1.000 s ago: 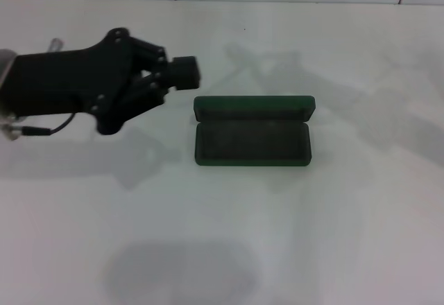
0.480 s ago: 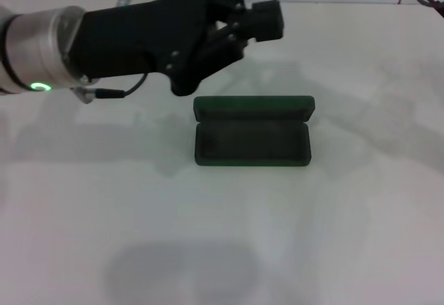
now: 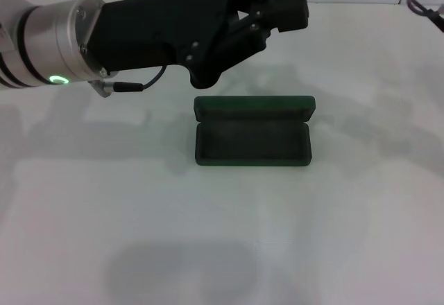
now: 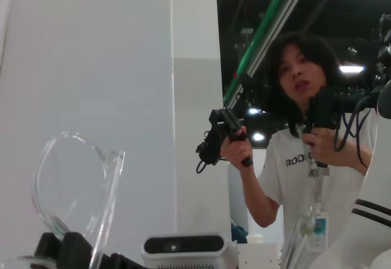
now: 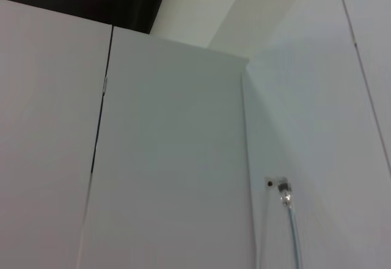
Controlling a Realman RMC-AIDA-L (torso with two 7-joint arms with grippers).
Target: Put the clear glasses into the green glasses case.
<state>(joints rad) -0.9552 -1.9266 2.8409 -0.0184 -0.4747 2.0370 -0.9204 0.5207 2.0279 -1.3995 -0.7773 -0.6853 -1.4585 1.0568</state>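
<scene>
From the left of the head view the left arm reaches in high over the white table (image 3: 208, 236), its silver wrist ring showing a small green light. The left gripper (image 3: 291, 8) hangs above the far side of the table, beyond and above the case. Its black fingers look drawn together, though how tightly they close cannot be told from here.

The left wrist view shows the clear glasses (image 4: 76, 189) — a curved transparent lens standing up from the black finger parts at the bottom edge, so the gripper seems to have them in hand.

Toward the middle of the table lies the green glasses case (image 3: 252, 141), open, its lid standing at the far side and its dark lining bare.

Only a bit of black cable at the far right edge shows on the right side; the right gripper is out of sight.
</scene>
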